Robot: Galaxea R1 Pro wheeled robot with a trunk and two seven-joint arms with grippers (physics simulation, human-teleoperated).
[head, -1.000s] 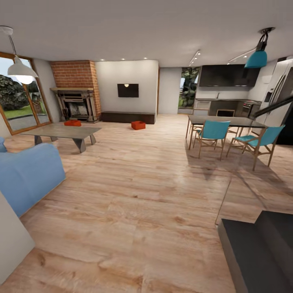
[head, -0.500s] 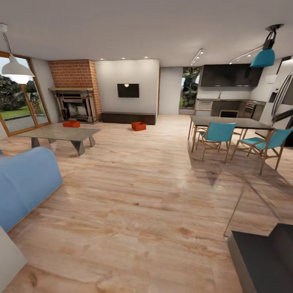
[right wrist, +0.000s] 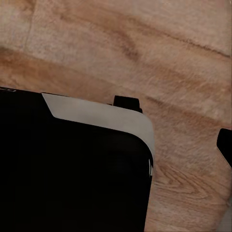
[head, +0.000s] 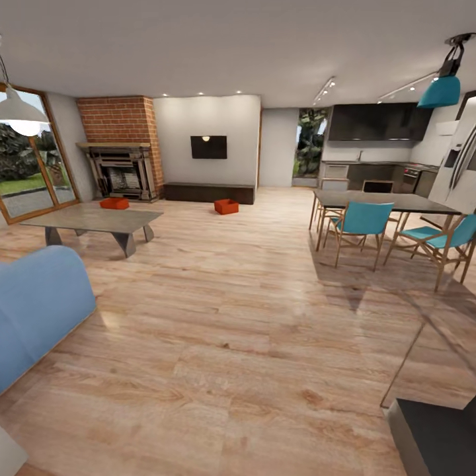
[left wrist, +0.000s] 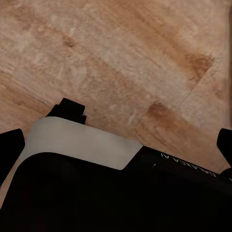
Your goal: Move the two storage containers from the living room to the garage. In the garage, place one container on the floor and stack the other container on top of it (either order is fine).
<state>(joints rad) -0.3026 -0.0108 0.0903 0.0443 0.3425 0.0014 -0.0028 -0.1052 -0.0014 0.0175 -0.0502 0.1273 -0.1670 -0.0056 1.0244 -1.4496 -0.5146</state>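
Two orange-red storage containers rest on the light wood-plank floor of the living room, far ahead in the head view. One container (head: 114, 203) lies before the fireplace (head: 122, 173), behind the coffee table. The other container (head: 226, 207) sits in front of the long dark cabinet (head: 208, 192). My left gripper (left wrist: 117, 144) hangs open over the planks and the robot's own dark body, holding nothing. My right gripper (right wrist: 116, 145) is likewise open, with one fingertip (right wrist: 225, 145) showing.
A blue sofa (head: 33, 304) stands near left and a grey coffee table (head: 92, 218) beyond it. At right are a dark dining table (head: 387, 199) with teal chairs (head: 360, 221) and a dark block (head: 436, 436) at the bottom corner. Wide plank floor runs between them.
The whole head view has shifted: sofa slides off left, dining set and dark block off right, so the camera has advanced. The containers have not moved.
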